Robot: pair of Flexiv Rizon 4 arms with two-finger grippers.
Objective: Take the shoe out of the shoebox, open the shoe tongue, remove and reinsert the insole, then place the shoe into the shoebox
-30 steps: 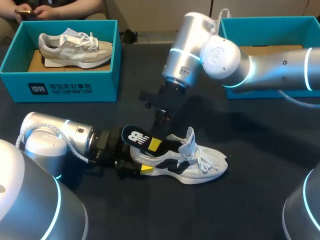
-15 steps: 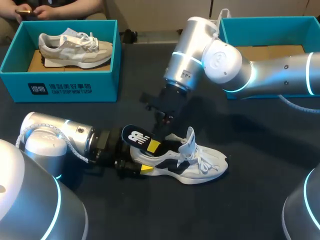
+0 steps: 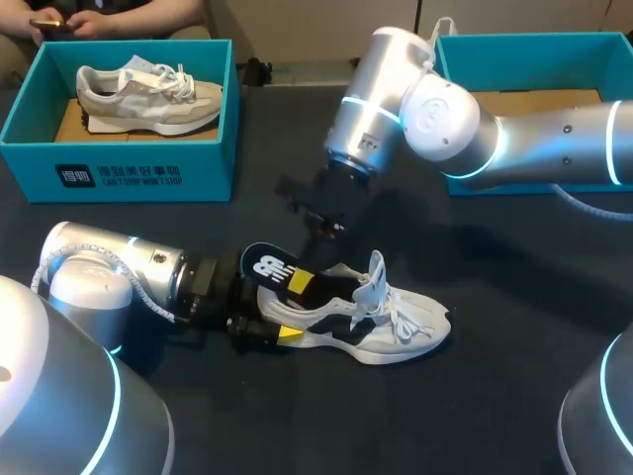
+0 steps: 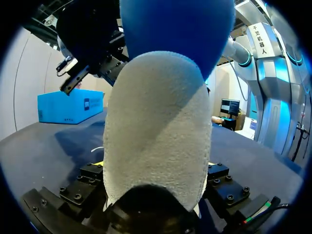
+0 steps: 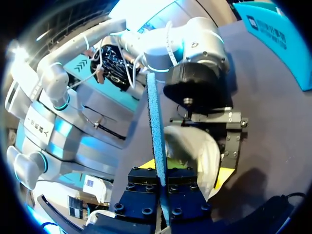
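A white and black shoe (image 3: 386,322) stands on its sole on the dark table, toe to the right. Its heel (image 4: 156,126) fills the space between the fingers of my left gripper (image 3: 280,317), which comes in low from the left and is shut on the shoe. A dark blue insole (image 3: 265,267) sticks up out of the heel opening. My right gripper (image 3: 302,283) reaches down from the back right and is shut on the insole (image 5: 155,126), which runs edge-on out from between its fingers (image 5: 162,168). In the left wrist view the insole (image 4: 175,29) rises above the heel.
A teal shoebox (image 3: 119,173) with a grey shoe (image 3: 148,97) in it stands at the back left. A second teal shoebox (image 3: 524,45) stands at the back right, behind my right arm. Bare dark table lies in front of and right of the shoe.
My right gripper has closed on the insole and its wrist has shifted slightly. The left arm and the shoe have stayed put.
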